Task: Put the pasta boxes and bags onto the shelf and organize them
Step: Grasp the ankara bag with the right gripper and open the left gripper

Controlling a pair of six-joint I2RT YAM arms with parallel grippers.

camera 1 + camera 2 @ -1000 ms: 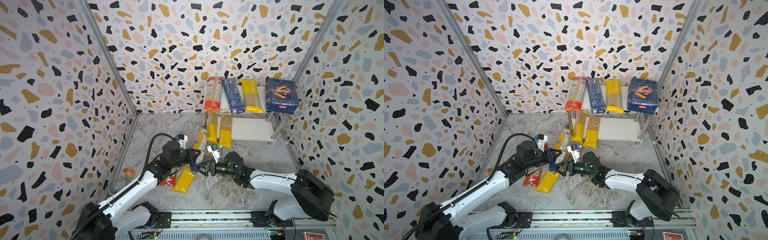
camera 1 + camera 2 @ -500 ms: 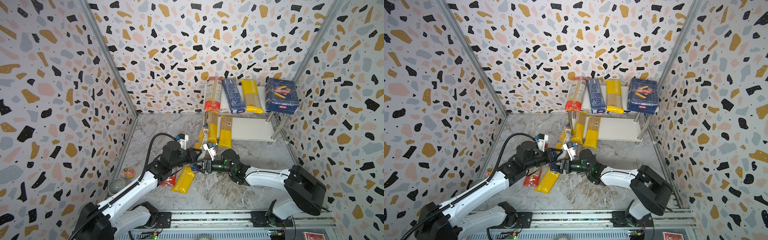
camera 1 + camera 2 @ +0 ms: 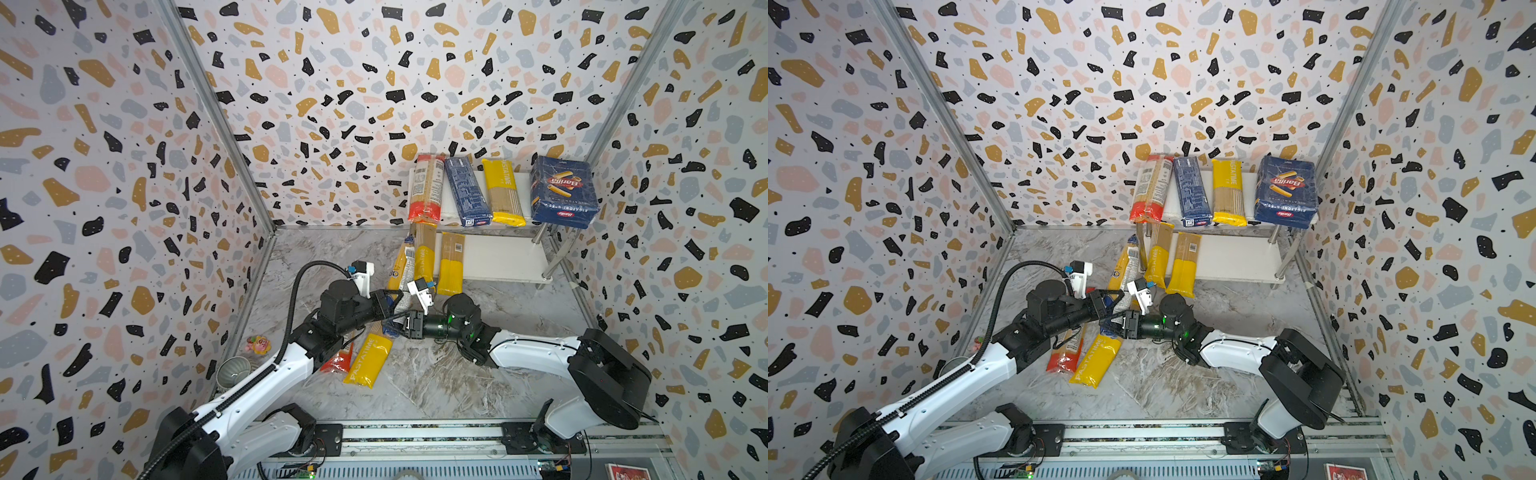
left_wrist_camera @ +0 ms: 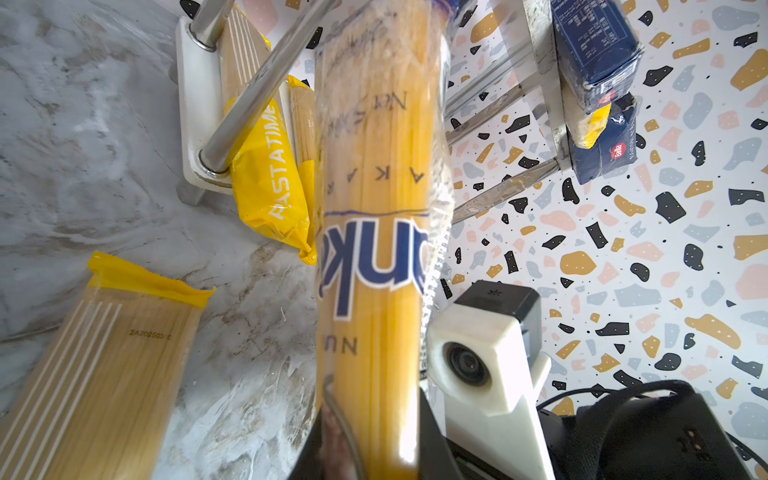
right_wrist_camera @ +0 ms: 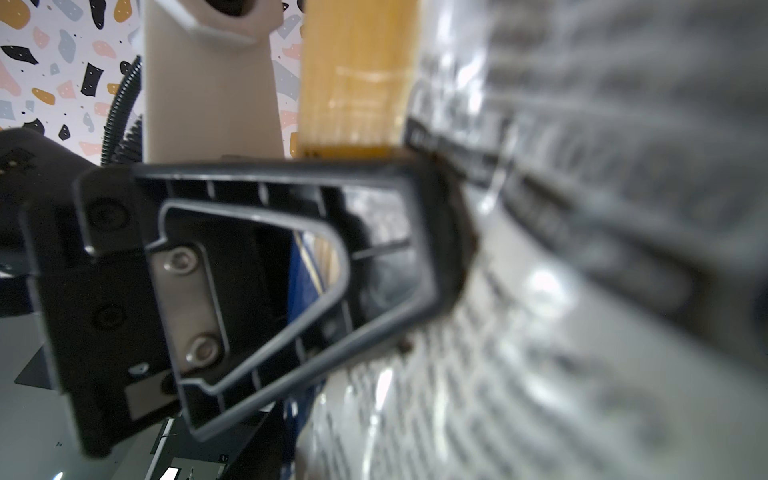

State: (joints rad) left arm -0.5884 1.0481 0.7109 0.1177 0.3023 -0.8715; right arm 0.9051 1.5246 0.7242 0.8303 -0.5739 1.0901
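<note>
— At the back right of the bench (image 3: 436,386), is that the shelf (image 3: 498,259)?
— Yes. Its top board carries the wide box (image 3: 563,191) at the right end, then a yellow bag (image 3: 502,193), the narrow box (image 3: 467,191) and a red-ended bag (image 3: 424,187), side by side.
— And the lower board?
— Two lower bags (image 3: 451,266) at its left end, jutting over the front edge.
— Anything off the shelf?
— A PASTATIME bag (image 3: 368,359) and a second red-ended bag (image 3: 337,361) lie flat on the bench beside the left arm. The dark-ended bag (image 4: 374,208) is lifted, tilted up toward the shelf.
— Who has it?
— The left hand (image 3: 390,300) is clamped on it. The right hand (image 3: 409,326) is at its dark lower end. Its jaws are about half open; I cannot tell whether they are closed on the bag.
</note>
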